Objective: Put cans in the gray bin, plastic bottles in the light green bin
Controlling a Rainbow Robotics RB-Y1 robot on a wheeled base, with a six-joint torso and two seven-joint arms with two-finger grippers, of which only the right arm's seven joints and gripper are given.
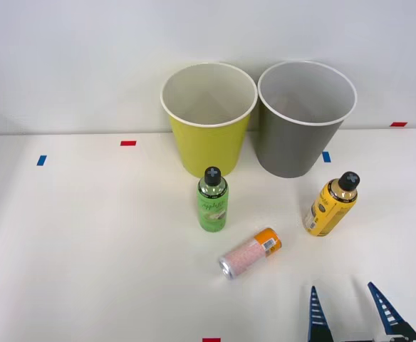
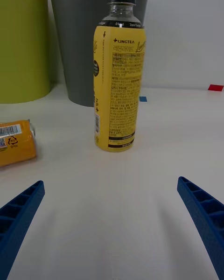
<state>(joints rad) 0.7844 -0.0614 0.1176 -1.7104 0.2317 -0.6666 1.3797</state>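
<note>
Where the white table (image 1: 87, 242) meets the pale back wall, two large tapered round bins stand side by side, rims nearly touching: the yellow-green bin (image 1: 208, 142) with white rim and pale inside on the left, the gray bin (image 1: 297, 142) with thin white rim on the right. Both hold nothing visible.

Green plastic bottle (image 1: 212, 201), black screw cap, pale label: upright, just in front of the yellow-green bin.

Yellow-orange plastic bottle (image 1: 330, 205), black cap, printed label: upright, in front of the gray bin and a little to its right; in the wrist view (image 2: 117, 81) it stands straight ahead of the fingers, apart from them.

Pale pink metal can (image 1: 250, 253) with orange end and silver top: lying on its side between the two bottles, nearer the table's front edge.

Right gripper (image 1: 350, 313), blue ribbed fingers: spread wide, holding nothing, low at the table's front right, well short of the yellow-orange bottle.

Small red and blue tape marks (image 1: 127, 143): scattered on the table.
</note>
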